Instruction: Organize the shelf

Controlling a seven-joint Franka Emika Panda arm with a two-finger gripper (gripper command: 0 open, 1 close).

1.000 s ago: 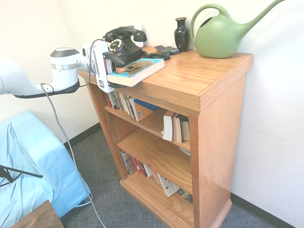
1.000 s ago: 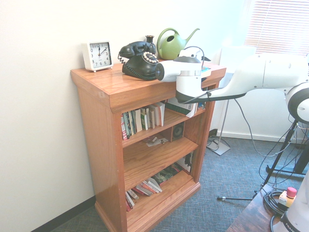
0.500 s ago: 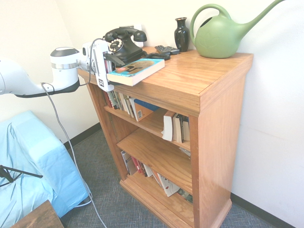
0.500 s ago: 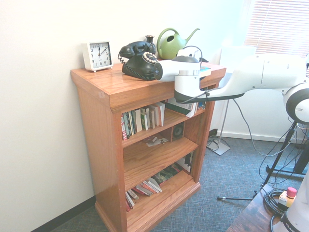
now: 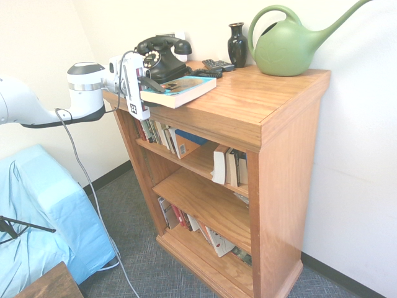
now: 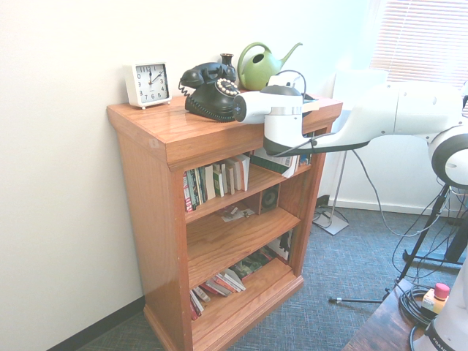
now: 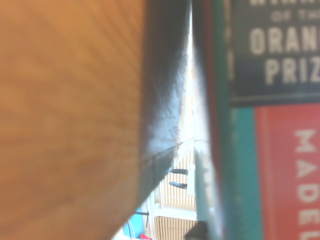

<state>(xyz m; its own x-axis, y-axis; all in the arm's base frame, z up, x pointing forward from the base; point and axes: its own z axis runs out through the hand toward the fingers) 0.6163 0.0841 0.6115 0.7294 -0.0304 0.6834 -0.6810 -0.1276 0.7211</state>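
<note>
**A:** How far along are you with the shelf (image 5: 248, 118)?

**B:** Barely begun, by the look of it. You have the gripper (image 5: 151, 84) reaching in level at the front corner of the shelf top, its jaws set above and below the near end of a book (image 5: 180, 90) that lies flat there. They look pressed onto it, and the book's near end seems tipped up slightly, but you cannot be sure the hold is firm. The shelf itself stands against the wall, and its tiers hold leaning and toppled books that nothing has straightened.

**A:** What about room to move?

**B:** The book hangs over the front edge, so you can draw it straight out toward the arm. Just behind the gripper sits the black telephone (image 5: 160, 56) with its coiled cord (image 5: 200, 72), close to the book's far side; mind that. The vase (image 5: 237, 44) and green watering can (image 5: 288, 47) stand well back. Below, the overhanging top edge juts over the upper tier, so you must clear it before going in.
</note>
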